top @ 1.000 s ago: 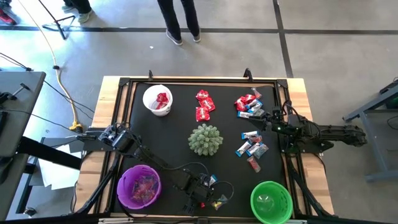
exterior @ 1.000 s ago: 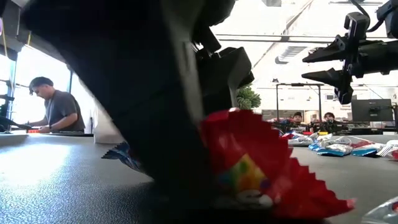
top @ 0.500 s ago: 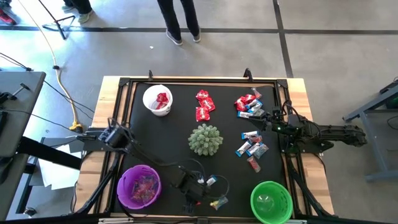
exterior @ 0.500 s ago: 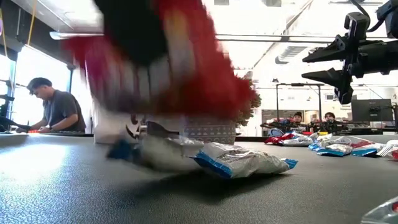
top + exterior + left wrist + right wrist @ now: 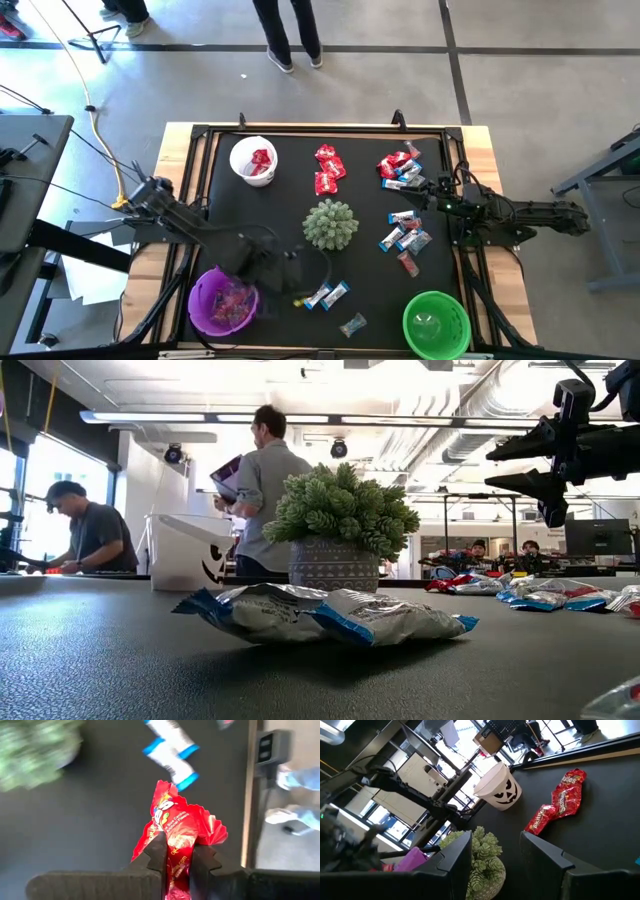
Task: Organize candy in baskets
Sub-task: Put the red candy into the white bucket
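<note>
My left gripper (image 5: 176, 842) is shut on a red candy packet (image 5: 175, 820), above the table's near middle and just right of the purple basket (image 5: 225, 300). In the high view this gripper (image 5: 285, 270) is a dark blur. Two blue-and-silver candies (image 5: 328, 294) lie flat on the mat under it, with a clear one (image 5: 352, 324) nearer the edge. The white basket (image 5: 253, 160) holds red candy. The green basket (image 5: 436, 322) stands near right. My right gripper (image 5: 440, 195) waits open at the right edge. My left gripper pinches the red packet across its body (image 5: 172, 852) between its two fingers. The packet's crimped end (image 5: 207, 827) fans out beyond the fingertips. The fingers come from above, pointing steeply down. The packet is lifted clear of the mat.
A spiky pale-green potted plant sits mid-table. Red candies (image 5: 328, 168) lie far centre, a mixed pile (image 5: 400, 168) far right, and blue ones (image 5: 405, 235) right of the plant. A person stands beyond the far edge (image 5: 290, 30).
My left gripper has taken hold of the red packet near the table's near edge. It has lifted the packet clear, rising and rolling as it went toward the white basket. The blue-and-silver candies have stayed on the mat.
</note>
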